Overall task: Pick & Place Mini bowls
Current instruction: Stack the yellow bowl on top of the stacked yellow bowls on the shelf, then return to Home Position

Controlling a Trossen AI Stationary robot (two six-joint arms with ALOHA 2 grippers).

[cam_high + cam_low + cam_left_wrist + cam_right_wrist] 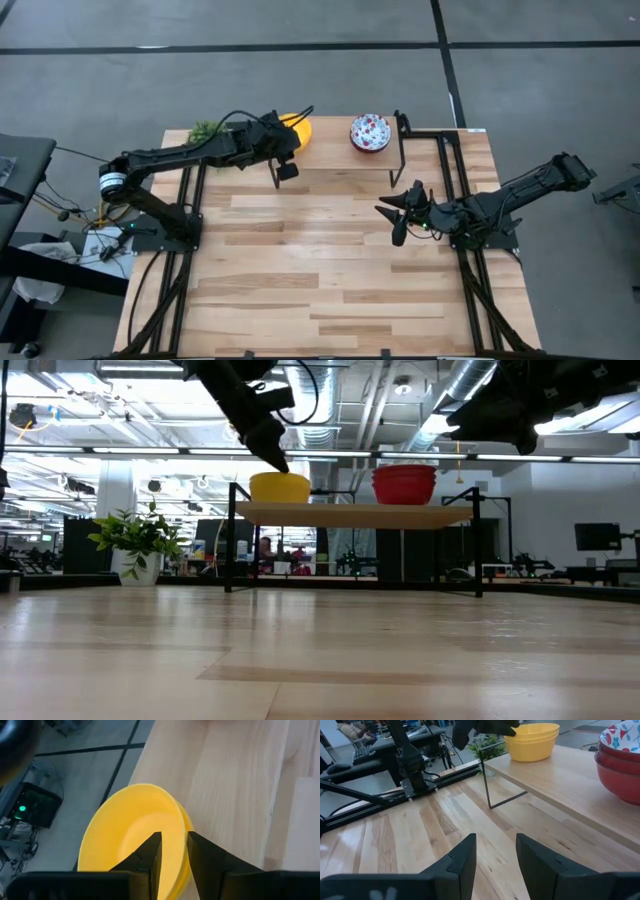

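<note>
- high view: my left gripper [287,140] reaches over the raised wooden shelf [330,155] at the far edge of the table [320,270], right at the yellow bowls [299,129]. a stack of speckled bowls [370,132], white with red and blue flecks inside, sits further right on the same shelf. the potted plant [205,130] shows beside my left arm. my right gripper [398,212] hangs over the table on the right, well apart from the shelf.
- low view: the yellow bowls [280,486] and the speckled stack [404,484], red on the outside, stand on the shelf [350,513]. my left gripper [272,452] comes down from above onto the yellow stack's rim. the plant [137,538] stands at the left.
- left wrist view: my left fingers [150,852] straddle the rim of the top yellow bowl [130,835], one inside and one outside, still part open and not clamped on its wall.
- right wrist view: my right fingers [462,857] stand apart with nothing between them, above bare table [395,840]. the yellow bowls [532,741] and the speckled stack [620,762] sit on the shelf [560,775] ahead.
</note>
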